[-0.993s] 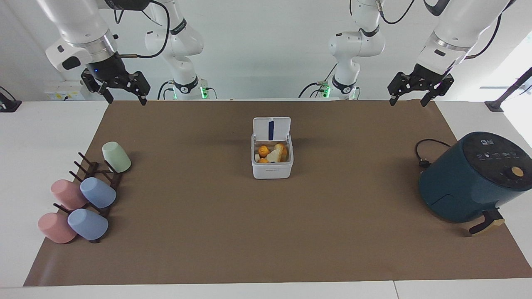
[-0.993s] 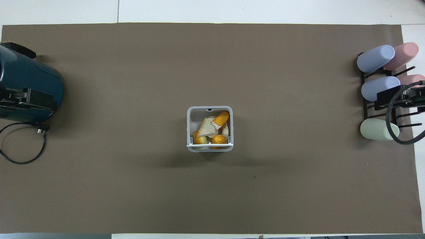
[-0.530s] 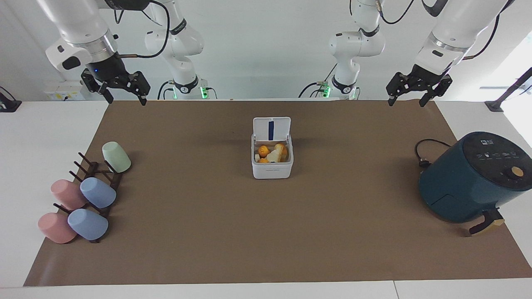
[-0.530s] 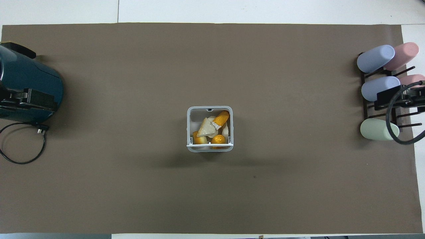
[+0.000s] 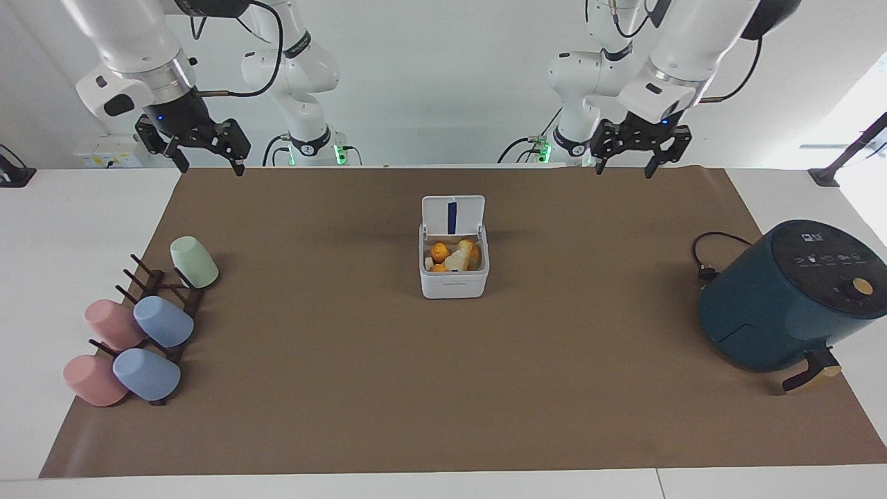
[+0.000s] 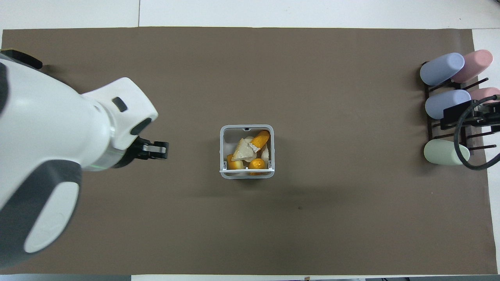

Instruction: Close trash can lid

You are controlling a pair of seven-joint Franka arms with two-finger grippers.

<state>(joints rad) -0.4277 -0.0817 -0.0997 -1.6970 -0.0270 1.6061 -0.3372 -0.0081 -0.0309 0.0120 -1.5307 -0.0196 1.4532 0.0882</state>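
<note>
Trash can (image 5: 454,274) at mid-surface, its lid (image 5: 453,215) upright, scraps inside. Left gripper (image 5: 625,165) and right gripper (image 5: 206,161) hang raised, jaws wide.

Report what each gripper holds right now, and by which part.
Nothing is held. The left gripper and the right gripper both hang open and empty above the table; the lid stands untouched.

The trash can (image 5: 454,274) — a small white cube-shaped bin with rounded corners — sits mid-mat, holding orange and pale scraps. Its lid (image 5: 453,215) stands upright on the robots' side — open, a dark blue strip showing on its underside.
</note>
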